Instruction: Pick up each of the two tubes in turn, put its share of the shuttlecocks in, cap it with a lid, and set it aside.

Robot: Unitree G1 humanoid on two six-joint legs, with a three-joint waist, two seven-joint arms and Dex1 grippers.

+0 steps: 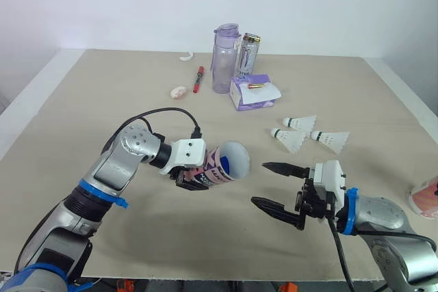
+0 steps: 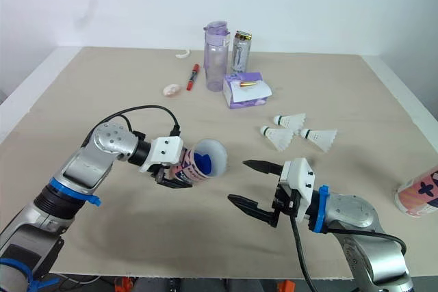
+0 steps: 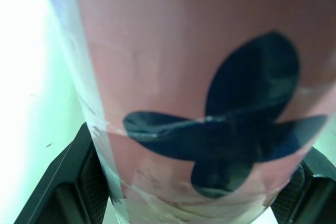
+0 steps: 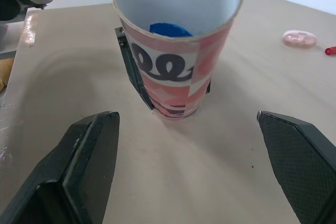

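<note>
My left gripper [image 1: 193, 176] is shut on a pink patterned tube [image 1: 222, 163], held tilted just above the table with its open mouth facing right. A blue disc [image 4: 170, 29] lies deep inside it. In the left wrist view the tube [image 3: 210, 103] sits between both black pads [image 3: 68, 182]. My right gripper [image 1: 259, 183] stands open and empty a short way off the tube's mouth. Three white shuttlecocks [image 1: 300, 122] [image 1: 289, 139] [image 1: 332, 139] lie on the table behind the right gripper. A second pink tube [image 2: 419, 193] lies at the right edge.
At the back middle stand a clear purple bottle [image 1: 224, 58] and a can [image 1: 248, 54], with a purple packet [image 1: 253, 91] in front of them. A red pen [image 1: 198, 78], a small pink object [image 1: 178, 91] and a white curved piece [image 1: 187, 56] lie to their left.
</note>
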